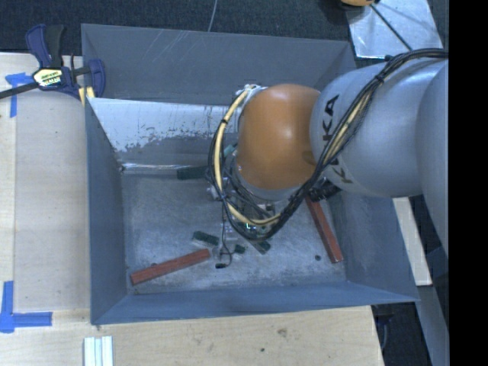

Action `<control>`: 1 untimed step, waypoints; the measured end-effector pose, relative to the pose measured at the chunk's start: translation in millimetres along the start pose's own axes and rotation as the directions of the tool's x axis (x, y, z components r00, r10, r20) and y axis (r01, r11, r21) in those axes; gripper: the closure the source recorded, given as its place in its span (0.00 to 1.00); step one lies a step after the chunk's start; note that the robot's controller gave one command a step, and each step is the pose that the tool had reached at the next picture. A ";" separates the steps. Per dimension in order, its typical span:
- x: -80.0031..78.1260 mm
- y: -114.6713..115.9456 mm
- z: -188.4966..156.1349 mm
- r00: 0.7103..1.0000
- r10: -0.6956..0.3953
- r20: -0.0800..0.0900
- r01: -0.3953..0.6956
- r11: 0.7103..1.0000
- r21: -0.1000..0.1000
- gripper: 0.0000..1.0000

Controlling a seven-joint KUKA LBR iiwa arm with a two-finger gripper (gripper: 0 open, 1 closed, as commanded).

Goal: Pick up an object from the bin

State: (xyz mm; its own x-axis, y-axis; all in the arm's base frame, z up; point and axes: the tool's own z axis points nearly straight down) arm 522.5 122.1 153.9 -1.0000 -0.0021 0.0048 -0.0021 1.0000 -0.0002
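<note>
My gripper point(226, 248) hangs low over the front middle of the bin floor, under the arm's wrist. Just left of it lies a small dark green piece point(204, 239), flat on the floor. A long reddish-brown stick point(169, 266) lies slanted along the front left, its right end close to the gripper's tip. Another small dark green bit point(258, 245) sits just right of the gripper. Whether anything is held I cannot tell.
A second reddish-brown stick point(325, 232) lies along the right side of the floor, partly under the arm. A dark object point(191, 173) rests at the foot of the back wall. The arm's wrist covers the centre of the bin.
</note>
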 end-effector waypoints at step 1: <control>-2.0 -0.3 -3.6 1.000 0.002 0.007 -0.002 1.000 -0.001 0.00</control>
State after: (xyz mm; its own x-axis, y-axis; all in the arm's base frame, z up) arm 524.5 121.8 157.5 -1.0000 0.0004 -0.0026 0.0004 1.0000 0.0011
